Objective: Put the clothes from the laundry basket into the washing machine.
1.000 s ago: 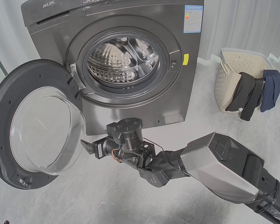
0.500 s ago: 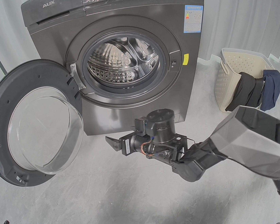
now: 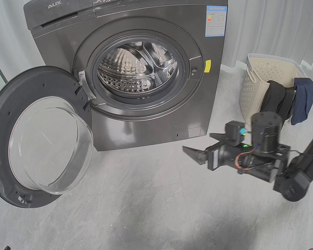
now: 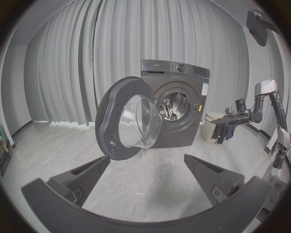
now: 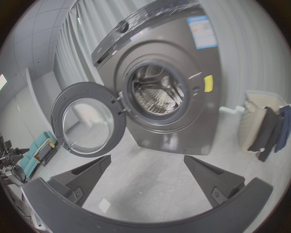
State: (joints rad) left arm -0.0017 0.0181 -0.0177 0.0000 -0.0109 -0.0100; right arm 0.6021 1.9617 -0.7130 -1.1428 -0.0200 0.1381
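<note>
Beyond the right pincer (image 3: 197, 142), toward the robot's left, stands the washing machine (image 3: 142, 106), its door (image 3: 35, 136) swung wide and its drum seemingly empty. Beyond it on the right, near the wrist, sits the laundry basket (image 3: 252, 94), with a black garment (image 3: 274, 103) and a blue garment (image 3: 304, 97) draped over its rim. The jaws are spread, holding nothing. Likely the first fetch: the pincer must turn to the rim and close on hanging cloth. Grey marbled floor (image 3: 138, 210) lies beneath; a pale curtain (image 3: 274, 7) hangs behind.
</note>
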